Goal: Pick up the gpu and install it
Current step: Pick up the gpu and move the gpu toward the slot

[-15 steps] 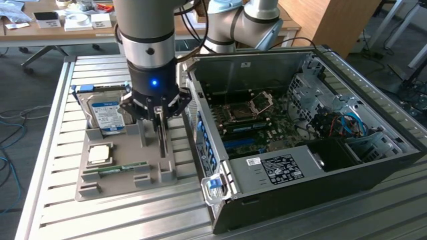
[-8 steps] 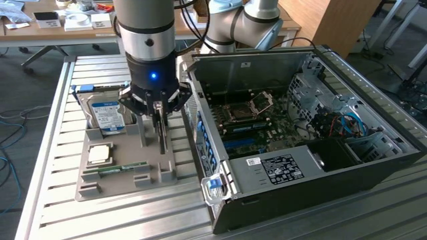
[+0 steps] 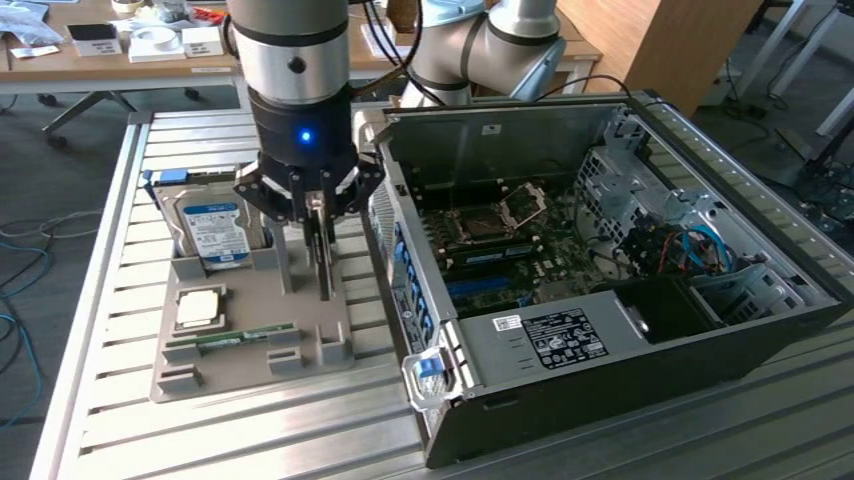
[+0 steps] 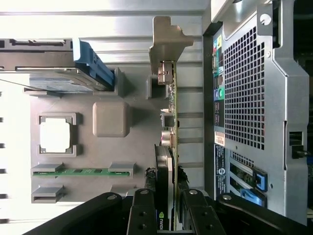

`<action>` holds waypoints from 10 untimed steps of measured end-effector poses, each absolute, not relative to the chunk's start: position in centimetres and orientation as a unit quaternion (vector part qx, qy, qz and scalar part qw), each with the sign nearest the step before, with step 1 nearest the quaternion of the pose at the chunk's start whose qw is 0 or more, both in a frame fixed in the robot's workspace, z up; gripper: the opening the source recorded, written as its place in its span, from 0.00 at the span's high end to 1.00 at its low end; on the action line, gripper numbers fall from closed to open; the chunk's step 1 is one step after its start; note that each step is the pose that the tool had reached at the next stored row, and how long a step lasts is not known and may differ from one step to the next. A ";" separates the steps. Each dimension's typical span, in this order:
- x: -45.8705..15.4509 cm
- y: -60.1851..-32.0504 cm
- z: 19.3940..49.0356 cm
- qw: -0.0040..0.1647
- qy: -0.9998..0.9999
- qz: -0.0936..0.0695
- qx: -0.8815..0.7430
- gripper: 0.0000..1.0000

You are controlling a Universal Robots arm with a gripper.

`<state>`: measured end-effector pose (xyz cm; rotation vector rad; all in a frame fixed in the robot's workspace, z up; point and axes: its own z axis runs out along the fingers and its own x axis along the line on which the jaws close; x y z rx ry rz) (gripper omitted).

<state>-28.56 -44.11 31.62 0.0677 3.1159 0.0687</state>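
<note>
The gpu [image 3: 322,255] is a thin dark card standing on edge above the grey holder tray [image 3: 254,372], just beside the open computer case [image 3: 747,250]. My gripper [image 3: 314,210] comes down on it from above and is shut on its upper edge. In the wrist view the gpu [image 4: 168,127] is edge-on, with its metal bracket at the far end, and the black fingers [image 4: 142,211] press it from both sides at my gripper [image 4: 166,218]. I cannot tell whether the card's lower edge still touches the tray.
On the tray [image 4: 137,147] are a silver hard drive with a blue-white label [image 3: 214,235], a square processor [image 3: 200,308] and a green RAM stick [image 3: 247,335]. The case lies open on its side, motherboard [image 3: 521,250] exposed. Its perforated rear panel [image 4: 244,98] is close beside the card.
</note>
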 end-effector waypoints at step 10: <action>-28.6 -44.1 33.5 0.012 0.999 0.022 0.022 0.73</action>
